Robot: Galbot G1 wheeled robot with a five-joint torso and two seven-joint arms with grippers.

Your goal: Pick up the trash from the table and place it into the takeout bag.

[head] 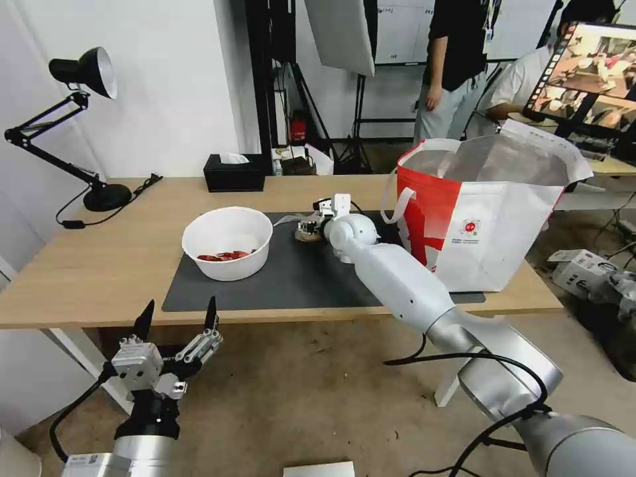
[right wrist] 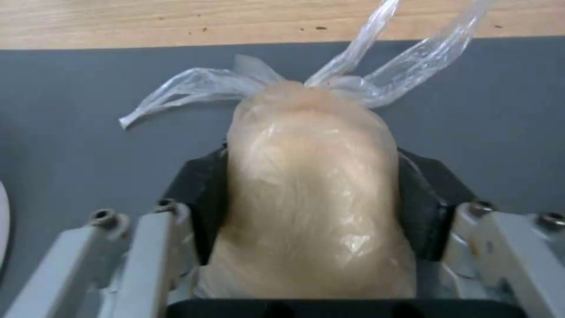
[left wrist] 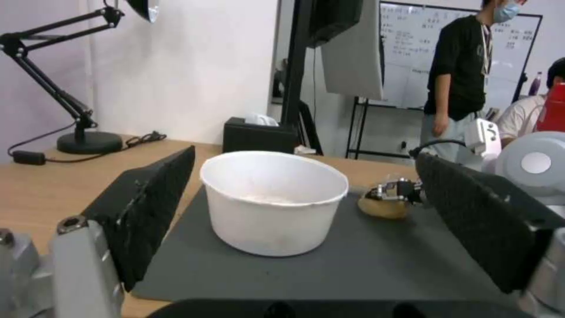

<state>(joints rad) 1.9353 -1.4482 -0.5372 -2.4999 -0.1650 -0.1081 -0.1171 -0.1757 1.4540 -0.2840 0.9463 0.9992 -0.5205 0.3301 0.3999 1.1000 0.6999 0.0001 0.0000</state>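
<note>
The clear bag with the beige bun (right wrist: 306, 128) lies on the dark grey mat (head: 298, 281) of the table (head: 99, 265), and my right gripper (head: 310, 227) is closing on it, a black pad (right wrist: 203, 194) at each side. The bag's knotted ends trail away over the mat. To the bun's left stands the white round bowl (head: 227, 242) with red scraps. The red-and-white takeout bag (head: 493, 228) stands open at the table's right end, just behind my right arm. My left gripper (head: 179, 313) is held open in front of the table's front edge, above table height, facing the bowl (left wrist: 273, 201).
A black tissue box (head: 233, 173) sits at the table's back edge and a black desk lamp (head: 99, 192) at the far left. Behind the table are light stands, a monitor (head: 589, 73) and people. Boxes lie on the floor at right (head: 583, 271).
</note>
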